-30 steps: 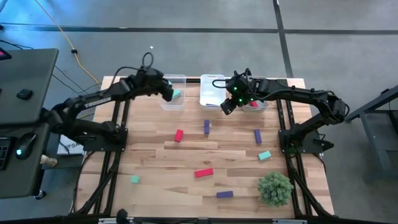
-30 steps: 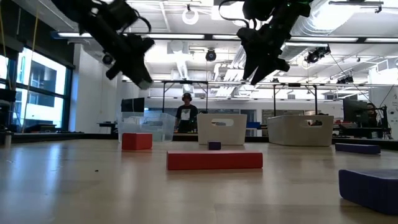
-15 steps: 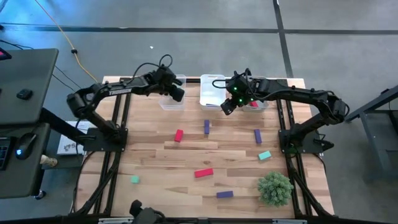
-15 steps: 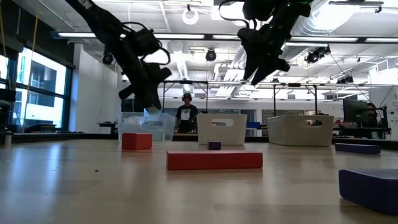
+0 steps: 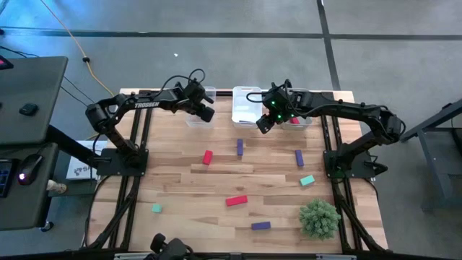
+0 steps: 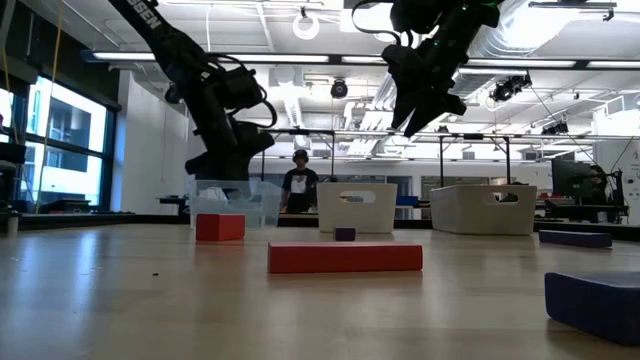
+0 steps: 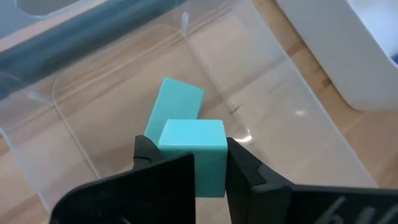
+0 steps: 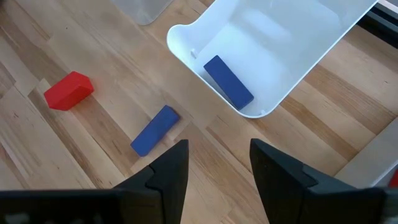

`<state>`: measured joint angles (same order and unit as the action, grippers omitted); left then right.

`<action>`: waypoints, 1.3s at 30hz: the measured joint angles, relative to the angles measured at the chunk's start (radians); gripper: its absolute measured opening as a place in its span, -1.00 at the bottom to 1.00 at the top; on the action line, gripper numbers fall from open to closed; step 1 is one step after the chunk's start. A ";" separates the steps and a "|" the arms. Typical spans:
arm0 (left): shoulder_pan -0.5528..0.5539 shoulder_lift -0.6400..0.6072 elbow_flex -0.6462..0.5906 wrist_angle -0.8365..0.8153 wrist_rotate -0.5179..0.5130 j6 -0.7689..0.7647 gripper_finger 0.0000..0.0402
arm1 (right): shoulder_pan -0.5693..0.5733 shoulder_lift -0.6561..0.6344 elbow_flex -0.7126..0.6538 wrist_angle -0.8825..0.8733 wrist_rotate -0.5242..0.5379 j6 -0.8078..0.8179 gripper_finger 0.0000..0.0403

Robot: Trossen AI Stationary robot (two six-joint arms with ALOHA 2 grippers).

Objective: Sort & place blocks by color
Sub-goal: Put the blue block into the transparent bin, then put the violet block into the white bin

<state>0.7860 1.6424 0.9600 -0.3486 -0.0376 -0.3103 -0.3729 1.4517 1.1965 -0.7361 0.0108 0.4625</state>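
Two grippers hang over the table's far edge, where you have three bins in a row. Your left gripper (image 7: pixel 191 171) is closed on a teal block (image 7: pixel 193 152) above the clear bin (image 5: pixel 200 115), whose floor already carries a second teal block (image 7: pixel 175 106). Your right gripper (image 5: pixel 263 124) sits just past the near rim of the white bin (image 5: pixel 245 110) with its jaws parted and nothing between them; a purple block (image 8: pixel 228 81) lies inside that bin. A third bin (image 5: pixel 302 120) with something red in it stands to the right of it. On the open wood lie two red blocks (image 5: pixel 208 157) (image 5: pixel 236 201), three purple ones (image 5: pixel 240 147) (image 5: pixel 299 157) (image 5: pixel 260 225) and two teal (image 5: pixel 307 180) (image 5: pixel 156 209), all well apart. The green plant ball (image 5: pixel 319 218) crowds the near right corner.
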 joint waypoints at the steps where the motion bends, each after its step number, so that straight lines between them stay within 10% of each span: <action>1: 0.000 0.000 0.000 -0.004 0.000 0.000 -0.98 | 0.000 0.000 0.000 0.000 0.000 0.000 -0.20; 17: 0.000 0.000 0.000 -0.037 0.000 -0.008 -0.53 | 0.000 0.000 0.000 0.000 -0.002 0.010 -0.20; 39: 0.000 -0.186 0.000 -0.052 0.056 0.142 -0.48 | 0.113 0.000 0.000 -0.256 -0.191 0.353 -0.20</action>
<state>0.7856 1.4567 0.9604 -0.4004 0.0179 -0.1686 -0.2596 1.4517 1.1965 -0.9919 -0.1799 0.8160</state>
